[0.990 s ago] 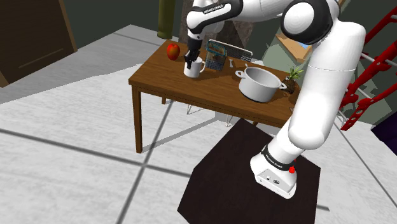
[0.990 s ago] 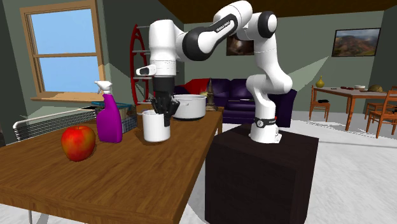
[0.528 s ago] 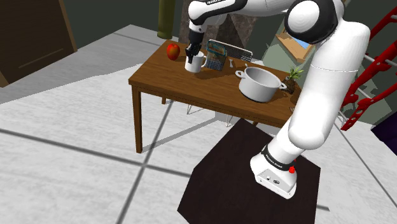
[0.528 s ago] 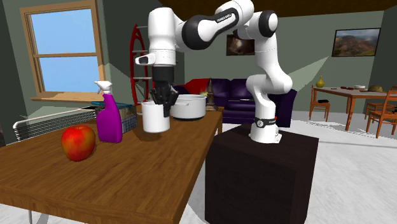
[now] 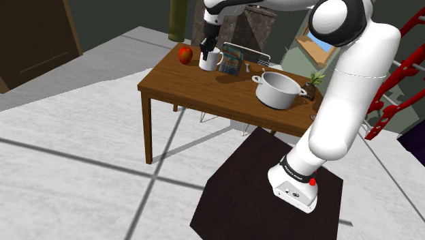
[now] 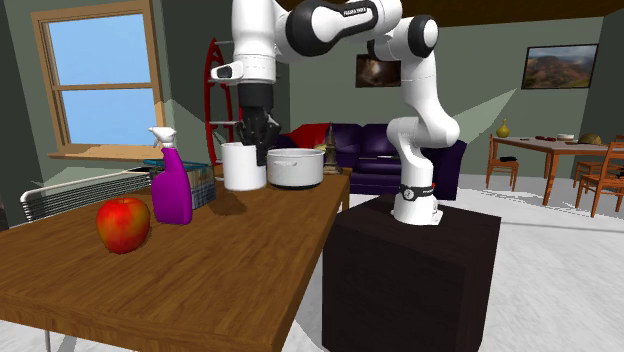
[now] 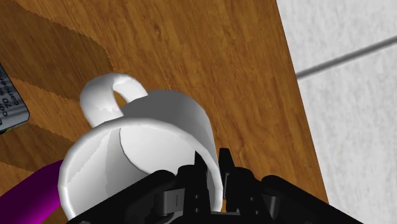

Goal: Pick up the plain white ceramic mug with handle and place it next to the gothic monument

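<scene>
Now the pincer clasps the white mug by its rim, above the wooden counter, left of centre.

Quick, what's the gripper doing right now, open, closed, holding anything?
Gripper: closed on the white mug, jaws pinching its rim wall, one inside and one outside; the mug hangs clear of the table.

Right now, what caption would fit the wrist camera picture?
Black gripper clasping the white mug by its rim, above the wooden table.
</scene>
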